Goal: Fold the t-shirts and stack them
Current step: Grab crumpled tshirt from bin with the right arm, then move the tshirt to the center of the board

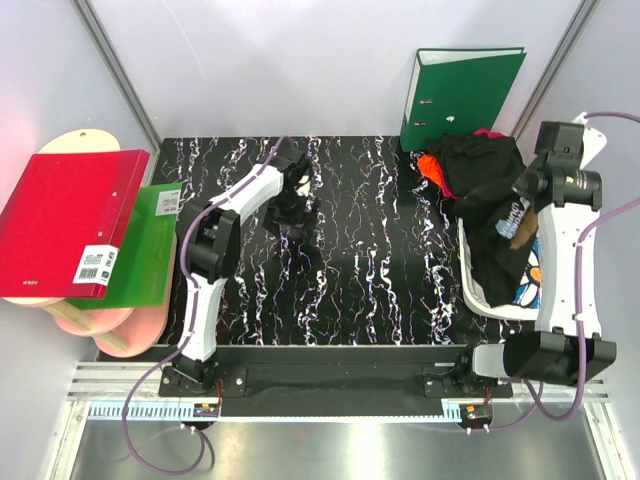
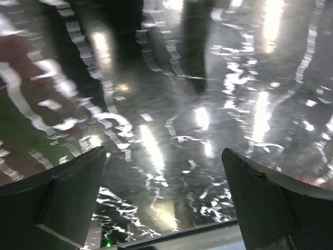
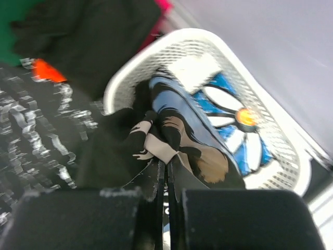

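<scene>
right wrist: right jaws pinched on printed t-shirt (image 3: 174,146); left jaws apart

Top view's bright, even and sharp, with just soft shadows under the arms on the glossy black white-veined tabletop (image 1: 380,250). Left wrist cam is dim and smeary, full of streaky glare spots off that surface. Right wrist cam's motion-blurred: the white plastic lattice basket (image 3: 260,99) and black printed t-shirts (image 3: 177,130) are both soft, but the bottom edge is fairly clear.
</scene>
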{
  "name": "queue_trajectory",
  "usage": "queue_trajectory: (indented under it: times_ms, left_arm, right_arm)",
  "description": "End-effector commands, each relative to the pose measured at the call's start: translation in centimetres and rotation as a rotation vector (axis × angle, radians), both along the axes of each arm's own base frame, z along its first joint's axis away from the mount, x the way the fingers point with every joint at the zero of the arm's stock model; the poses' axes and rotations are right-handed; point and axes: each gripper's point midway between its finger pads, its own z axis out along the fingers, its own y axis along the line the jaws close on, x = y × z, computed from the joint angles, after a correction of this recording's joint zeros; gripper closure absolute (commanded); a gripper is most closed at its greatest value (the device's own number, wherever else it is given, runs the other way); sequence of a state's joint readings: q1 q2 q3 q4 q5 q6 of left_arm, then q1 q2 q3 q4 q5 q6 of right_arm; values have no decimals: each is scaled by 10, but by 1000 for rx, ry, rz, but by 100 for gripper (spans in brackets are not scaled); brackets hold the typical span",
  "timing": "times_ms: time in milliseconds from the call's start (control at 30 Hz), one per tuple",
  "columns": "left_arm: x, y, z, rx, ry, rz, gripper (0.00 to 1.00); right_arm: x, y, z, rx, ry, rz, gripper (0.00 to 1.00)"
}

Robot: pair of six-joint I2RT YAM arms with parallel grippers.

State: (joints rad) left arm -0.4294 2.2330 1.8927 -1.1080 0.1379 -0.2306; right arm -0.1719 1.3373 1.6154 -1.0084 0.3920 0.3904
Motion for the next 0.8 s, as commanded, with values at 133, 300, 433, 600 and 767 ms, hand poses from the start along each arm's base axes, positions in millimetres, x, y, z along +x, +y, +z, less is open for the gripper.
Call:
queue_trajectory:
  times_ms: [133, 300, 433, 600, 767]
  left_arm:
    - [57, 63, 119, 70, -474, 248, 1]
    - [62, 94, 166, 100, -635, 373, 1]
    - [63, 111, 172, 158, -668, 424, 1]
    - [61, 118, 163, 180, -651, 447, 1]
    - [62, 122, 156, 190, -633, 456, 1]
  right_arm:
    - [83, 118, 44, 73, -159, 431, 100]
    - [111, 214, 53, 32, -147, 707, 100]
    - [110, 306, 68, 17, -157, 999, 100]
    - [79, 384, 87, 140, -195, 1263, 100]
    - [62, 405, 113, 217, -265, 1344, 100]
